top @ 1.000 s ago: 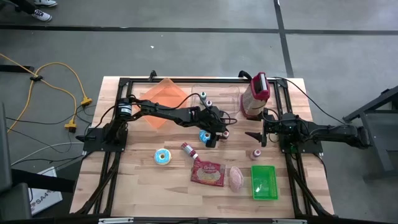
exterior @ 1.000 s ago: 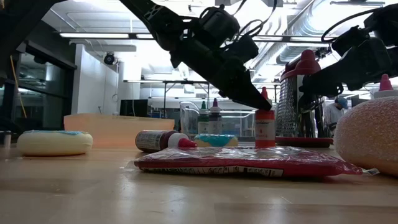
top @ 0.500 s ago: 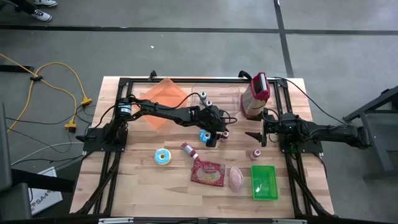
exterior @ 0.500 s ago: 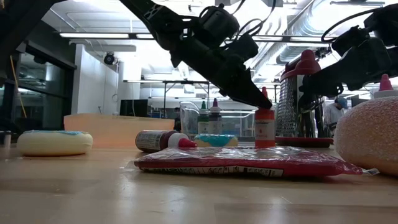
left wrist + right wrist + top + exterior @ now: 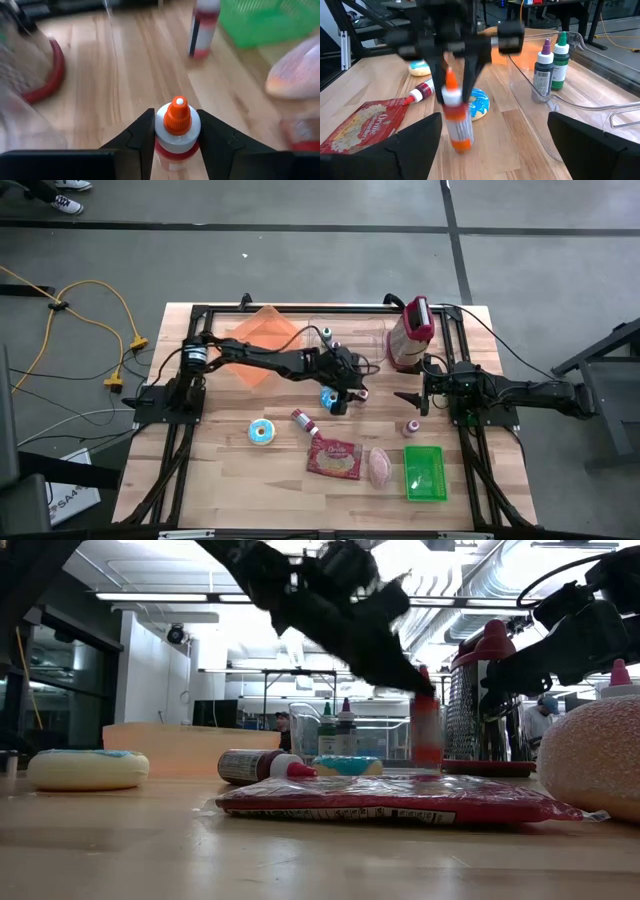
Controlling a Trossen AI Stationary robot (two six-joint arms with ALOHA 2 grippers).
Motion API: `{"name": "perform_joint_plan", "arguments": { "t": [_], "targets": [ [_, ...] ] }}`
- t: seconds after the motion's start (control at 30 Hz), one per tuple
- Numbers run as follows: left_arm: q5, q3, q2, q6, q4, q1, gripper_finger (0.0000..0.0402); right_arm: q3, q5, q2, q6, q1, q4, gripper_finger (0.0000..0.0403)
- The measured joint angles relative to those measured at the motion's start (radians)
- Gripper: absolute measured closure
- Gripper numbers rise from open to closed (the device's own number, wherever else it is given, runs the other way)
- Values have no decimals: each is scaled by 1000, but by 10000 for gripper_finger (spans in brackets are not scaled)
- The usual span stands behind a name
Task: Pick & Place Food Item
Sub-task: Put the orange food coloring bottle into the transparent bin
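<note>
A: Where the left gripper sits mid-bench, what do its jaws have?

B: An orange-capped bottle, clamped at the neck from both sides. It looks lifted and blurred in the low view.

A: What lies near it?

B: Nearest the front edge, a popcorn bag, a pink item and a green basket. Next come a donut and a red bottle lying on its side. Just beside the gripper sits a blue donut.

A: And farther back?

B: An orange bin, two small bottles and a grater.

A: The right gripper?

B: Jaws wide, holding nothing, hovering right of the bottle.
</note>
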Motion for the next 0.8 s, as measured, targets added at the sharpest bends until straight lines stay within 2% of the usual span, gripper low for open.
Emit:
{"name": "perform_joint_plan", "arguments": {
  "t": [0.23,0.4,0.53,0.8],
  "targets": [
    [-2,1,-167,4,-30,44,285,0,0,0,0,0,0,50],
    [-58,4,-268,31,-108,55,285,0,0,0,0,0,0,50],
    [-94,3,-286,32,-189,47,286,0,0,0,0,0,0,50],
    [-81,3,-275,10,-176,91,285,0,0,0,0,0,0,50]
  ]
}}
